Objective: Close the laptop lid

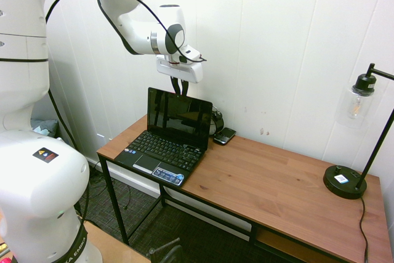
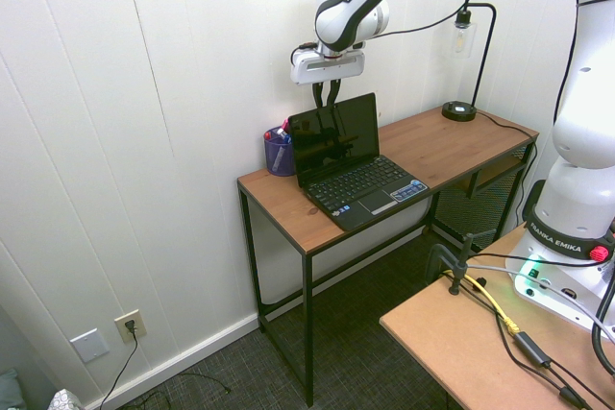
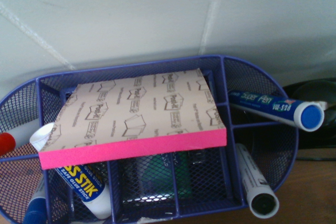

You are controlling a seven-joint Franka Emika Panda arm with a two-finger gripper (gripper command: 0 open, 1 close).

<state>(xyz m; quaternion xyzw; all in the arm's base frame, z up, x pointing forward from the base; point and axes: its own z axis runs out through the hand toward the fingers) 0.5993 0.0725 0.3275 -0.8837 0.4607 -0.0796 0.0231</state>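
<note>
A small black netbook (image 1: 161,152) sits at the left end of the wooden desk (image 1: 277,183), keyboard and stickers facing the front edge. Its laptop lid (image 1: 180,117) stands open and near upright, glossy dark display showing; it also shows in the second exterior view as the laptop lid (image 2: 336,134). My gripper (image 1: 180,86) hangs straight down just above and slightly behind the lid's top edge, close to the wall. The gripper (image 2: 325,93) is open, its two dark fingers a small gap apart with nothing between them. I cannot see any contact with the lid.
A purple mesh organizer (image 3: 252,145) with pink sticky notes (image 3: 136,119), markers and a glue stick stands behind the lid by the wall. A small black phone (image 1: 225,135) lies right of the netbook. A black lamp (image 1: 345,180) stands at the desk's far end.
</note>
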